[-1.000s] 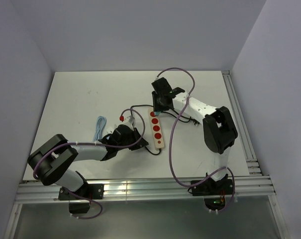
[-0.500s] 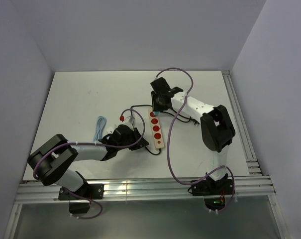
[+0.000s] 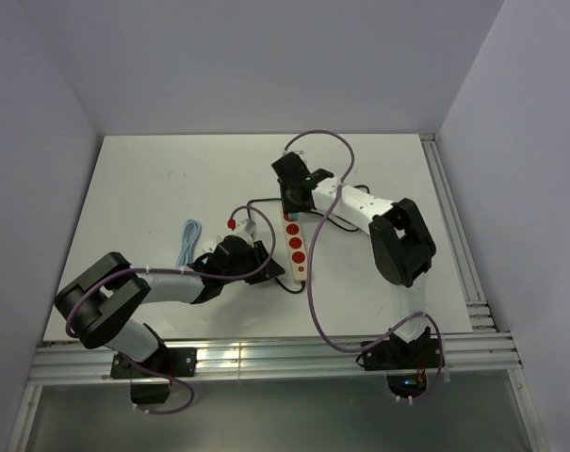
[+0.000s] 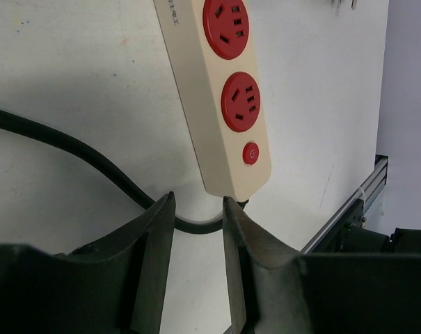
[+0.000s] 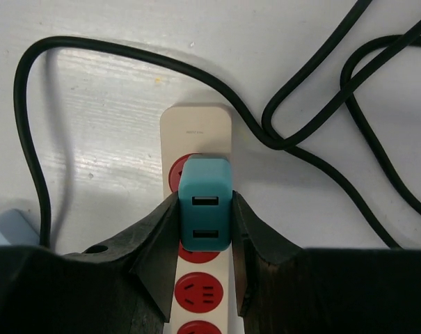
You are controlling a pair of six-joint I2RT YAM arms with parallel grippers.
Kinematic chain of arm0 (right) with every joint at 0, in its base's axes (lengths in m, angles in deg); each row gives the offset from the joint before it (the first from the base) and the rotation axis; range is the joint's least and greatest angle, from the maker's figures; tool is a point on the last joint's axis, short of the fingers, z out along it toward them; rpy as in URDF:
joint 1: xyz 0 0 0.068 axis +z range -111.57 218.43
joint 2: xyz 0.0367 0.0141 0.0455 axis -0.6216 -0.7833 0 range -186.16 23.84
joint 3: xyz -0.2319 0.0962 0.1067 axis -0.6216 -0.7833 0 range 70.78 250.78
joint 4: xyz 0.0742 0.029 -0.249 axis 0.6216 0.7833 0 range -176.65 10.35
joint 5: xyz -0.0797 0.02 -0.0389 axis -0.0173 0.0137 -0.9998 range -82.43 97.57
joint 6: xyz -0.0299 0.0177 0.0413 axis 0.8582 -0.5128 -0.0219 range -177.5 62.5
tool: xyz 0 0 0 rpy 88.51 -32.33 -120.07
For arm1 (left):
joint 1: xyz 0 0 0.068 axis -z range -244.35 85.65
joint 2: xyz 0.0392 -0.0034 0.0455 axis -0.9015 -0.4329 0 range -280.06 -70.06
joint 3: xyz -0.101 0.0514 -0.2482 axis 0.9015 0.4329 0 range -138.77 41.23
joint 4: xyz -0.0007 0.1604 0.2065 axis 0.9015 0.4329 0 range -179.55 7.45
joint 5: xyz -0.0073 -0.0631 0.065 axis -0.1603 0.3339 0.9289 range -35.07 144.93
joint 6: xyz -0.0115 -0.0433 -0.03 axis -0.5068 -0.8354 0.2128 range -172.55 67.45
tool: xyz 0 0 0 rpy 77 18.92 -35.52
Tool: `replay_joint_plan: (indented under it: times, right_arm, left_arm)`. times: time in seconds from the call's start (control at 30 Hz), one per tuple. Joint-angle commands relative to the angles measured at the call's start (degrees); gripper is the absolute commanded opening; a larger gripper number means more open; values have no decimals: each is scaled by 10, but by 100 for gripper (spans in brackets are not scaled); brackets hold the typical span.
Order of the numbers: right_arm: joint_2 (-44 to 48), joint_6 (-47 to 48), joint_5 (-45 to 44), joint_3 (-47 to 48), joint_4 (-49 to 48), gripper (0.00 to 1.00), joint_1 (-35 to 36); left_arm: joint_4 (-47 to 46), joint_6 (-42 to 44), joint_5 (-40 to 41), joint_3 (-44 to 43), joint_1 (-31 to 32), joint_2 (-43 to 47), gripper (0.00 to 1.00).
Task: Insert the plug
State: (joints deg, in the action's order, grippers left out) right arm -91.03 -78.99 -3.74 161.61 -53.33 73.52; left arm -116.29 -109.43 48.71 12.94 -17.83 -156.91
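Observation:
A cream power strip (image 3: 298, 247) with red sockets lies mid-table. My right gripper (image 3: 289, 200) is shut on a teal USB charger plug (image 5: 204, 212), which sits over the strip's (image 5: 196, 129) far-end socket; its prongs are hidden. Other red sockets (image 5: 202, 291) show below it. My left gripper (image 3: 260, 256) is at the strip's near switch end (image 4: 246, 156). Its jaws (image 4: 197, 202) stand a little apart with nothing between them, and the right fingertip is close to the strip's end.
The strip's black cord (image 4: 71, 142) curves under my left fingers. Black cable loops (image 5: 314, 76) lie right of the strip. A light blue cable bundle (image 3: 188, 237) lies at the left. Aluminium rails run along the right edge (image 3: 454, 235) and the front edge (image 3: 266, 356).
My right gripper has moved left with the teal plug, over the strip's far end. The left arm has not moved.

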Motion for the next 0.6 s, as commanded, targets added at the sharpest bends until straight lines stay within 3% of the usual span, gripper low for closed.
replay_joint_plan:
  times: [0.0, 0.2, 0.37, 0.57]
  right_arm:
    - [-14, -28, -27, -100, -18, 0, 23]
    - [3, -59, -52, -177, -84, 0, 50]
    - [-23, -50, -42, -171, -92, 0, 33]
    - [-2, -69, -20, -263, -144, 0, 22]
  left_arm:
    - [-23, -5, 0, 7, -2, 16, 39]
    - [-16, -3, 10, 15, -3, 33, 40]
    - [-23, -7, 4, 18, -3, 34, 39]
    - [-14, -2, 6, 20, -3, 51, 40]
